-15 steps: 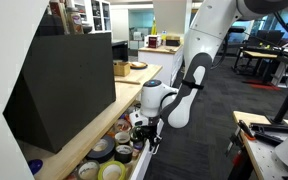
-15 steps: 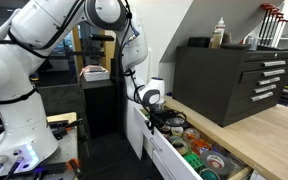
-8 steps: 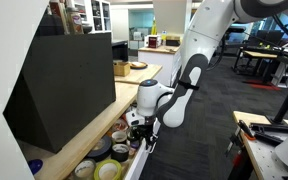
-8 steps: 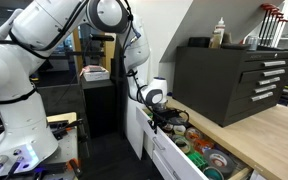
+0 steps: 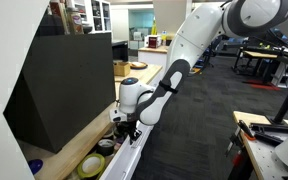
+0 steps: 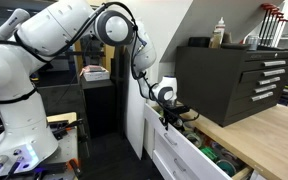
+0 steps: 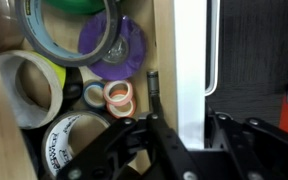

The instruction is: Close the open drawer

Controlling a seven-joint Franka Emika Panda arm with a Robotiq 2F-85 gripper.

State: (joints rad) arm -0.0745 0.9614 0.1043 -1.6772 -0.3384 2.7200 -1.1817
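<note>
The drawer [image 7: 189,60] is a long white one under a wooden counter, part way out in both exterior views [image 5: 132,160] [image 6: 179,155]. Several tape rolls [image 7: 114,45] lie inside it, purple, grey, white and pink. A small metal handle [image 7: 213,50] sits on its flat front panel. My gripper [image 7: 184,125] is shut on the top edge of that panel. One finger [image 7: 154,92] is inside the drawer and the other is on the outer face. The exterior views show the gripper [image 5: 124,124] [image 6: 170,117] at the drawer's end nearest the arm.
A black slanted cabinet [image 5: 64,90] [image 6: 229,75] stands on the wooden counter [image 5: 136,76] above the drawer, with bottles [image 6: 221,33] on top. The arm's white base [image 6: 14,100] stands raised above the floor. A workbench with tools [image 5: 269,135] is across the aisle.
The gripper has moved toward the counter with the drawer front in its jaws. The drawer has slid inward and fewer tape rolls show.
</note>
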